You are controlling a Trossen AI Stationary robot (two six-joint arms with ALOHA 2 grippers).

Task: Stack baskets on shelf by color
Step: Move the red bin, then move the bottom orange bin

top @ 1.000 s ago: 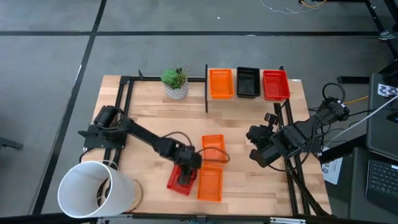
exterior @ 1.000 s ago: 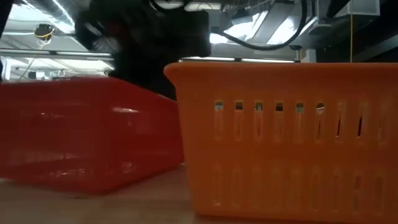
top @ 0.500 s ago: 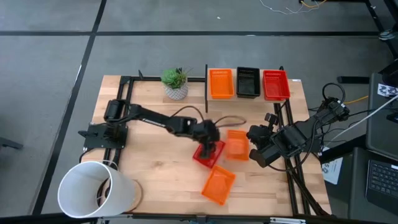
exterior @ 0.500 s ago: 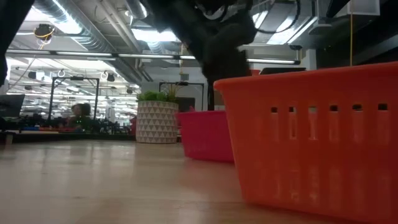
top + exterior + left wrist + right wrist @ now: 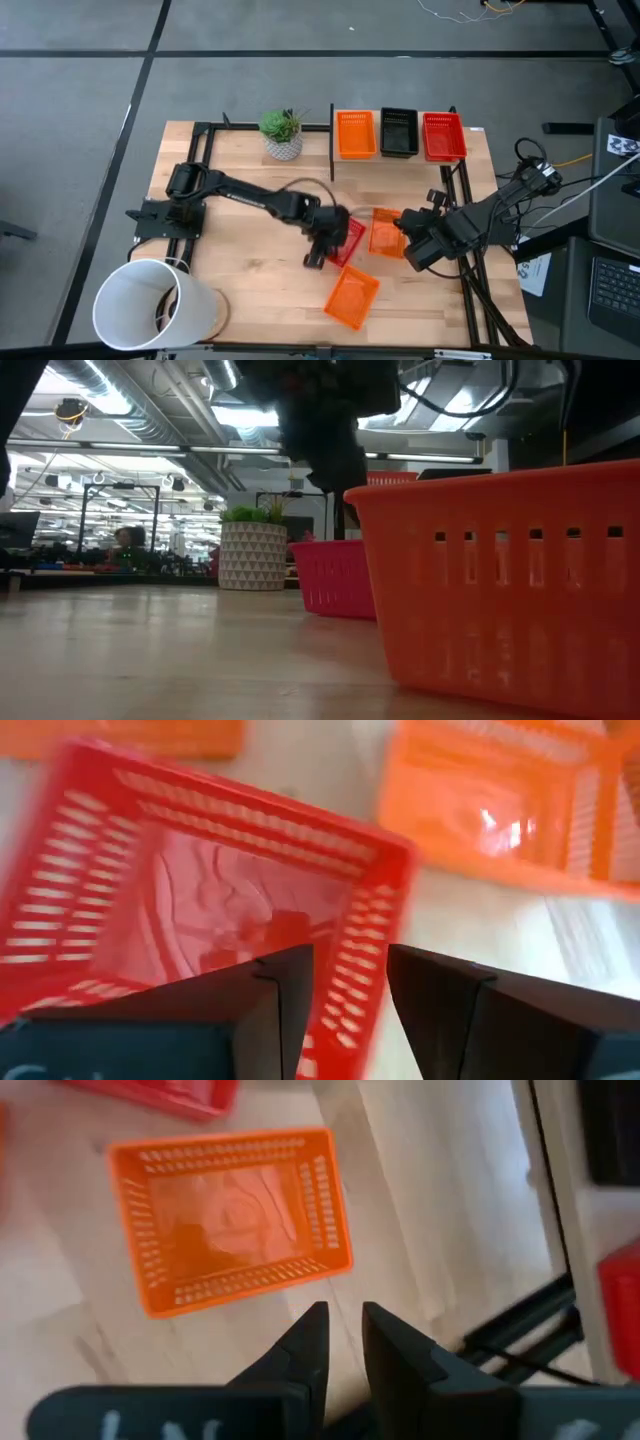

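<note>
My left gripper (image 5: 328, 246) reaches to the table's middle and is part open above a red basket (image 5: 348, 240), which also shows in the low view (image 5: 335, 575). Just right of it lies an orange basket (image 5: 385, 232). My right gripper (image 5: 410, 243) hovers beside that orange basket (image 5: 230, 1220), its fingers a narrow gap apart with nothing between them. A second orange basket (image 5: 352, 297) lies skewed near the front edge. The shelf (image 5: 400, 165) at the far right carries one orange (image 5: 354, 133), one black (image 5: 399, 131) and one red basket (image 5: 443, 136). My left gripper has both fingers above the red basket, clear of its rim. The fingers slant down from the table's left. The basket sits on the table.
A potted plant (image 5: 284, 135) stands left of the shelf. A big white bucket (image 5: 150, 305) lies at the near left corner. Black frame rails (image 5: 465, 250) run along the table's right side under my right arm. Bare wood lies between the plant and the bucket.
My left gripper has moved the red basket from near the front edge toward the far right, up to the table's middle. On the way both orange baskets were shoved: one slid right, the other turned askew. My right gripper has sunk a little toward the table.
</note>
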